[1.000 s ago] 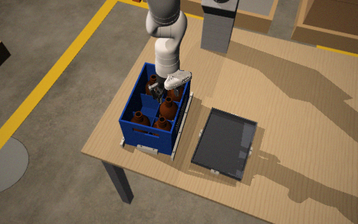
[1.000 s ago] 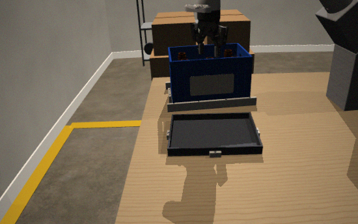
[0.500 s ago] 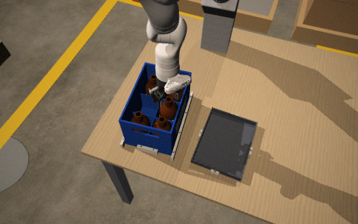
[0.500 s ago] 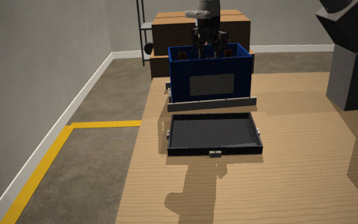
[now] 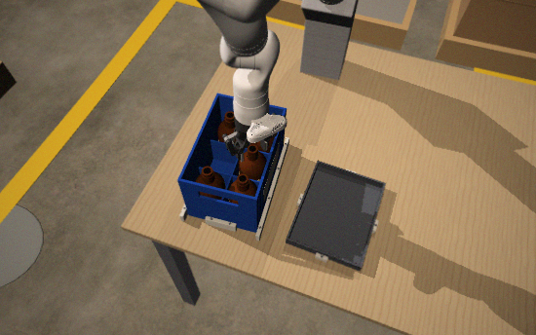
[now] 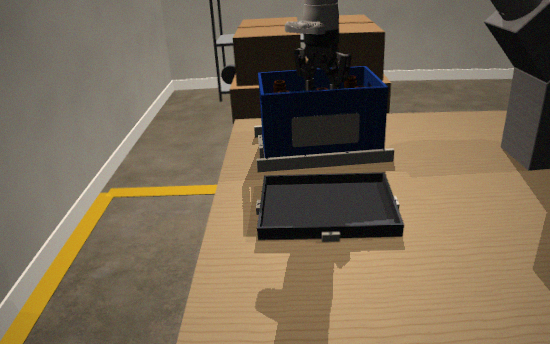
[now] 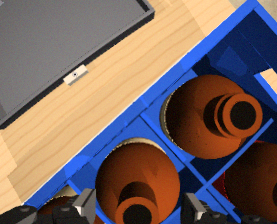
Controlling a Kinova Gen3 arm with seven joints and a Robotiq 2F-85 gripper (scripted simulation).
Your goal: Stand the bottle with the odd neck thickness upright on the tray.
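The blue crate (image 5: 216, 208) (image 6: 276, 127) (image 7: 191, 63) holds five upright brown bottles. The middle bottle on the tray side (image 5: 251, 167) (image 7: 139, 175) is under my gripper (image 5: 252, 151) (image 6: 320, 86) (image 7: 138, 205), which is partly open, one finger on each side of the neck seen from above, holding nothing. The others are the near right bottle (image 5: 243, 185) (image 7: 199, 117), near left bottle (image 5: 208, 179) (image 7: 256, 177), far left bottle (image 5: 229, 120), and far right bottle (image 7: 59, 201), mostly hidden by the arm. I cannot tell which neck differs. The dark tray (image 5: 331, 214) (image 6: 325, 200) (image 7: 64, 45) is empty.
The crate's middle left compartment (image 5: 223, 158) is empty. Blue dividers separate the compartments. A light rail (image 5: 274, 187) (image 6: 326, 160) runs along the crate's tray side, and small blocks (image 5: 322, 257) (image 6: 330, 236) (image 7: 75, 74) stand at the tray's edges. A grey pedestal (image 5: 325, 49) stands farther back.
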